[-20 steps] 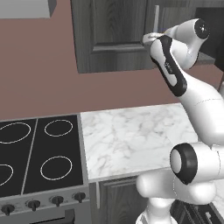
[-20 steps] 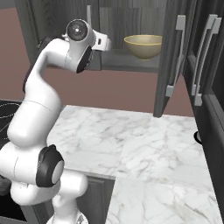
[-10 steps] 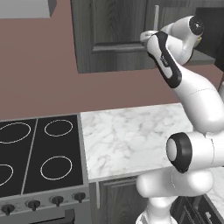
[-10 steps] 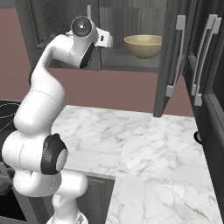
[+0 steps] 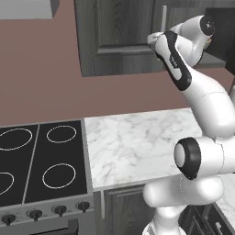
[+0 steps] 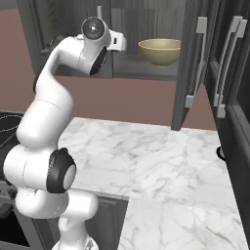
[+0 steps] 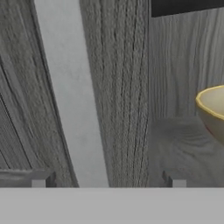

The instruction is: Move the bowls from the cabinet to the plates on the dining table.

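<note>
The dark grey wood-grain wall cabinet [image 6: 146,39] spans the top of both base views; its right-hand panelled door [image 6: 193,63] stands swung open, and the long silver bar handle [image 6: 197,68] on it runs down its edge. The cabinet's upper part is cut off by the frame. Below it lies the white grey-veined marble counter [image 5: 137,142], its far right end hidden behind the white robot arm [image 5: 202,105] in the left base view. The black stove top [image 5: 41,160] with 4 white ring burners adjoins the counter on the left, cut off at the frame edge.

The arm reaches up to the cabinet's bottom shelf, its wrist at the shelf's left part. The gripper [image 7: 109,183] itself is hard to make out in the base views, folded behind the wrist; in the hand view just 2 small pale grey finger tips [image 7: 38,180] rise at the bottom, set wide apart with nothing between them. They face a closed door panel and its pale vertical bar handle [image 7: 72,100], close up.

The plain olive-yellow round bowl [image 6: 159,52] sits upright on the open shelf, to the right of the wrist and apart from it. In the hand view only its left rim [image 7: 212,111] shows, cut off at the right edge. A small dark round shape [image 6: 220,152] on the counter's far right is too cropped to identify.
</note>
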Robot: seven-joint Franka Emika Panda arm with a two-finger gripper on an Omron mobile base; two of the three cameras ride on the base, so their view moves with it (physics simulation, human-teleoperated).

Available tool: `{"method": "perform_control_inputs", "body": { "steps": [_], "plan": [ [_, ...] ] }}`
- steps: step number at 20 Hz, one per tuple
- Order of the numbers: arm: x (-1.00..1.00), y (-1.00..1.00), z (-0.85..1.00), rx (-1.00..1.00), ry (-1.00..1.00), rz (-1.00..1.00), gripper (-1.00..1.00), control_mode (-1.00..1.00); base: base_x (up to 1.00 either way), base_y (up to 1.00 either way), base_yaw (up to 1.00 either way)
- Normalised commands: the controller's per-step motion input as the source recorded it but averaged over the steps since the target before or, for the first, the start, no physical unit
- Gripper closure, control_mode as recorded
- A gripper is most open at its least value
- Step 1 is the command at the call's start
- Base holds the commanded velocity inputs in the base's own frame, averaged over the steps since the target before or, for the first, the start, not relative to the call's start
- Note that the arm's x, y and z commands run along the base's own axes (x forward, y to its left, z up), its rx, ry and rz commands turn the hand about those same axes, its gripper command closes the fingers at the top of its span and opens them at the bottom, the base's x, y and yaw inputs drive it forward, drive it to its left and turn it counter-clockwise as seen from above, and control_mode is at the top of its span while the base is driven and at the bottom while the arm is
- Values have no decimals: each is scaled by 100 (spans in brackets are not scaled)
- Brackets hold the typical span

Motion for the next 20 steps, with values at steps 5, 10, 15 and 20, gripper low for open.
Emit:
{"method": "perform_control_inputs", "body": {
  "steps": [5,10,15,20],
  "plan": [
    [12,0,0,0,-1,0,100,-100,0,0,0],
    [-24,17,0,0,-10,0,100,-100,0,0,0],
    [-51,29,0,0,-16,0,100,-100,0,0,0],
    [-82,36,1,0,-19,0,100,-100,0,0,0]
  ]
}}
